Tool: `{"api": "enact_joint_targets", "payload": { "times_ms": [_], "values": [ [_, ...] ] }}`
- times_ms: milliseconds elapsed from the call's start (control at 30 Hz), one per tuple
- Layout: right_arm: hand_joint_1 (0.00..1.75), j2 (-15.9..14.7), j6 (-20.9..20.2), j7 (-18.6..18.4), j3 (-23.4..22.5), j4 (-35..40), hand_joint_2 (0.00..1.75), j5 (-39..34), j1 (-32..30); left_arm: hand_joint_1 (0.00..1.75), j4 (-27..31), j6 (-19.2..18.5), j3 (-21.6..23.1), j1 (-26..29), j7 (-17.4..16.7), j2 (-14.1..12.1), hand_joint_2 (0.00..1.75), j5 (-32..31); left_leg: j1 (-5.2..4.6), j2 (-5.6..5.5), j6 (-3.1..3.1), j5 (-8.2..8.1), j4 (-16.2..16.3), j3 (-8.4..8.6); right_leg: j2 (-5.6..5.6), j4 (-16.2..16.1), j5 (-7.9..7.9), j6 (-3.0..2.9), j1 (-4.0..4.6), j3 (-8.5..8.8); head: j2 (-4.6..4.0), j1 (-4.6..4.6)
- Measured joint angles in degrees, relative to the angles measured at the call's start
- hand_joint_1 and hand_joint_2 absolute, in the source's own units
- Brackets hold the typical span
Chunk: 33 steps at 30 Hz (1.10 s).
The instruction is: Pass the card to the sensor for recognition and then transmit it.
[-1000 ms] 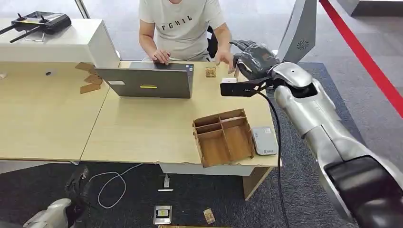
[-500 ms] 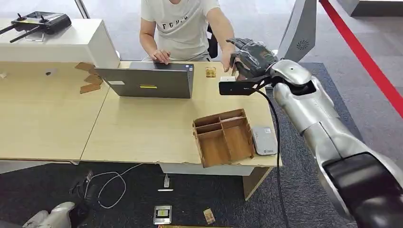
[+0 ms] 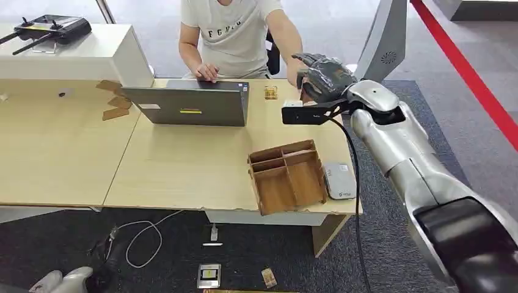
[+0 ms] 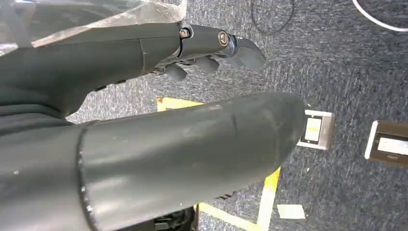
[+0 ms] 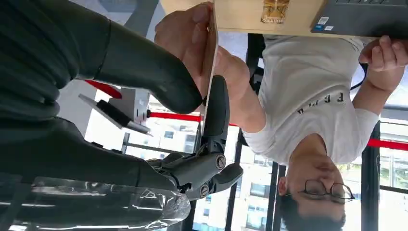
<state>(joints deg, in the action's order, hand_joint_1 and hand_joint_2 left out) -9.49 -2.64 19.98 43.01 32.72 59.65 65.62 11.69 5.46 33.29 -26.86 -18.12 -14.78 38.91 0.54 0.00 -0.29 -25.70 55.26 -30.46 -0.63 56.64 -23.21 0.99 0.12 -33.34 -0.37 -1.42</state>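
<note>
Fingers (image 5: 216,108) and thumb of our right hand (image 3: 324,76) close from either side onto a thin tan card (image 5: 210,57), seen edge-on in the right wrist view: the thumb lies against one face and a dark finger against the other. The person's hand (image 5: 190,41) is on the same card, so both of us have it at once. We judge this to be the handover, with the card not yet ours alone.

We expect the card to be very light, stiff and flat, perhaps a little springy if bent. Its faces look smooth, so it may slip under a weak pinch; we would press pad to pad well in from the edge and leave much of it free for the sensor. It needs little force, only a steady, square hold.

From the head view, our right hand is raised over the far right corner of the wooden table (image 3: 183,165), by the person in the pale T-shirt (image 3: 235,30) sitting behind the laptop (image 3: 189,105). Nearer us lie the compartmented wooden tray (image 3: 287,177) and, just beside it, the small grey card reader (image 3: 339,180), which we take to be the sensor.

Our left hand (image 4: 211,48) hangs low over the dark carpet, its fingers loosely apart and holding nothing.
</note>
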Motion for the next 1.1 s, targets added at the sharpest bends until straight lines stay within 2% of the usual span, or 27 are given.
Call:
{"api": "enact_joint_targets", "payload": {
  "times_ms": [267,300,367,600,867,1000,1100],
  "values": [
    [1.75,-0.2,0.02,-0.33,0.02,0.02,1.75,-0.11,-0.04,0.0,0.0,-0.28,0.0,0.18,-0.09,-0.35,0.0,-0.5,0.0,0.0,0.0,0.0,0.0,0.0,0.0,0.0,0.0,0.0,0.0,0.0,0.0,0.0],
    [0.0,-0.5,0.18,-0.77,0.02,0.04,0.0,-0.17,-0.06,0.0,0.0,-0.68,-0.02,0.39,-0.15,-0.55,0.0,-0.77,0.0,0.0,0.0,0.0,0.0,-0.01,0.0,0.0,0.0,0.0,0.0,0.0,0.0,0.02],
    [0.0,-0.87,1.22,-1.03,0.04,0.07,0.0,-0.15,-0.17,0.0,0.0,-1.05,-0.09,0.71,-0.17,-0.85,0.0,-1.09,-0.01,0.01,0.0,0.0,0.0,0.0,0.0,0.0,0.0,0.0,0.0,0.0,0.0,-0.02],
    [0.0,-1.29,1.36,-1.64,0.31,0.26,0.0,0.52,-0.33,0.0,0.0,-1.31,-0.09,0.29,-1.6,-0.85,0.0,-2.14,0.0,0.01,0.0,0.0,0.01,0.02,0.0,0.0,0.0,0.0,0.0,-0.01,0.0,0.02],
    [0.0,-3.17,1.2,-3.41,0.33,1.73,0.0,0.61,-1.23,0.0,0.02,-1.73,-0.07,-1.06,-3.02,-0.22,0.0,-3.08,-0.01,0.02,0.0,0.0,0.01,0.02,0.0,-0.01,0.0,0.0,-0.01,-0.01,0.0,0.0],
    [0.0,-5.09,1.46,-4.68,0.22,1.6,0.0,0.04,-1.4,0.0,0.02,-1.88,-0.07,-1.54,-3.67,0.11,0.0,-3.69,-0.02,0.02,0.01,0.0,0.04,0.03,0.0,-0.04,0.0,0.0,-0.01,-0.04,-0.02,0.02],
    [0.0,-7.93,2.27,-5.4,-0.18,-0.7,0.0,-0.05,-1.32,0.0,0.02,-1.97,-0.07,-1.55,-4.41,0.24,0.0,-3.91,-0.02,-0.03,0.01,0.0,0.04,-0.01,-0.06,-0.06,0.0,0.02,-0.01,-0.01,0.0,-0.02]
  ]
}}
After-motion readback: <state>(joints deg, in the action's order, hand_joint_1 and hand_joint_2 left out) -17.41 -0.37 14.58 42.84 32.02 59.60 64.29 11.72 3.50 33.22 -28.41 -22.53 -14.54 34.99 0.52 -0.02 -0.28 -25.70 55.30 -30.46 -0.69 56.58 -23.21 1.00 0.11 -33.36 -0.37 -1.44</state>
